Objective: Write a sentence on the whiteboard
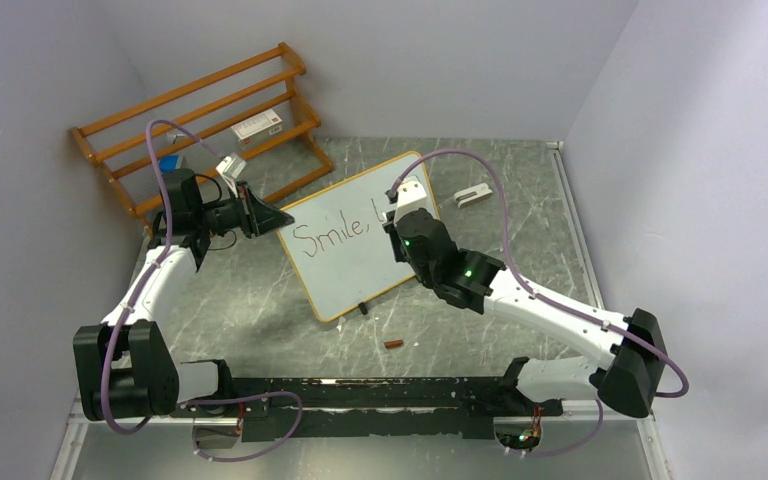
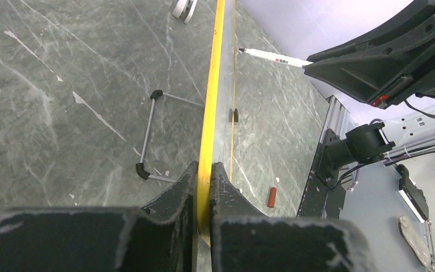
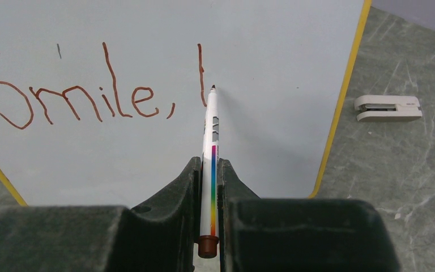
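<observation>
Grey marbled tabletop (image 1: 250,300) under both arms. Orange-brown slatted wooden rack (image 1: 180,88) against the back wall, behind the left gripper (image 1: 278,218), with a small white-and-red box (image 1: 258,126) on a shelf. Rectangular white whiteboard with a yellowish light-wood frame (image 1: 355,270) sits between the two grippers, propped on a thin wire stand (image 2: 147,136) with black feet on the far side from the marker. Left gripper (image 2: 204,175) fingers together, clamped on the board's frame edge. Right gripper (image 3: 208,170) hangs over the board's right half, fingers pinched on a slim white marker with a rainbow stripe and brown end (image 3: 211,141), which points away from the wrist toward the board face. Tip sits at the surface; actual contact can't be confirmed. Handwritten dark reddish-brown sentence (image 3: 90,93) reads "Smile," plus one vertical stroke; it runs left of the marker tip, with the stroke just beside it. Small white stapler-like clip (image 3: 388,107) lies on the table right of the marker, off the board. Small brown marker cap (image 1: 394,344) lies on the table nearer the arm bases than the right gripper.
</observation>
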You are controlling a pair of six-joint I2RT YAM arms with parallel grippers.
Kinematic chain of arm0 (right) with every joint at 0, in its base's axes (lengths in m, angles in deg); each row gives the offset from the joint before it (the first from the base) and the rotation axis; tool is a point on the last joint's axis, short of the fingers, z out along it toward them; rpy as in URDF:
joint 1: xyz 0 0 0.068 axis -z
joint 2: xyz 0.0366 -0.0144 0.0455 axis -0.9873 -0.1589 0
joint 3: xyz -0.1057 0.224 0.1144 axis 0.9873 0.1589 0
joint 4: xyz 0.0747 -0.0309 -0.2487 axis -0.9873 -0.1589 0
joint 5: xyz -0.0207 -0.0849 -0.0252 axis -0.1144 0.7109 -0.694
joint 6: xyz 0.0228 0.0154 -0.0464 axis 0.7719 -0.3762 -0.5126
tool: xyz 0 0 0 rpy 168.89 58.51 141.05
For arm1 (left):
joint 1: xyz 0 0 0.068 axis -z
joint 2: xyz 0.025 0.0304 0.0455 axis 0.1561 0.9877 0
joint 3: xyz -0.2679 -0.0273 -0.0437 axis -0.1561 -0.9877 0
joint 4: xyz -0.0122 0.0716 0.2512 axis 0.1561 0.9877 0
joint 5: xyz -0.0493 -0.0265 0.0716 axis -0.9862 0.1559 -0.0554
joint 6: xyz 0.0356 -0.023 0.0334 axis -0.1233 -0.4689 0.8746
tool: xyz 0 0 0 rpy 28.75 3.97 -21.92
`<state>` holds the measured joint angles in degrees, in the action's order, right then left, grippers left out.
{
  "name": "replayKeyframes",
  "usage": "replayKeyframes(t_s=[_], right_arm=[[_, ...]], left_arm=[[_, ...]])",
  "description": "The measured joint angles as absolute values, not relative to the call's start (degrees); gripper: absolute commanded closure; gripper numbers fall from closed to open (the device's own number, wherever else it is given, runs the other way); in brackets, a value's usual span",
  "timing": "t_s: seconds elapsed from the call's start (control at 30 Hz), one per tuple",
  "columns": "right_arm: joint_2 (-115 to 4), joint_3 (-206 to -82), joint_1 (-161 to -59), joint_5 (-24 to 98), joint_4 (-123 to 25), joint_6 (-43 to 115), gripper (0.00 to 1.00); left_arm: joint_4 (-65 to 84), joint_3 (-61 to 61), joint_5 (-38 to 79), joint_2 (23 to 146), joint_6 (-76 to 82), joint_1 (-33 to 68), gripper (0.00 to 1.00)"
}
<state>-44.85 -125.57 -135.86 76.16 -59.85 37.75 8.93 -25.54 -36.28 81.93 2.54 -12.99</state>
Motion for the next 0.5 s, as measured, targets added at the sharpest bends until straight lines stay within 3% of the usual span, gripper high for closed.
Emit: replayKeyframes(t_s=[0.5], right_arm=[[-46.42,-125.4,-135.18,76.23,-58.67,37.69,1.0]], left_arm=[[8.93,-25.54,-36.32,81.98,2.57,-12.99,0.95]])
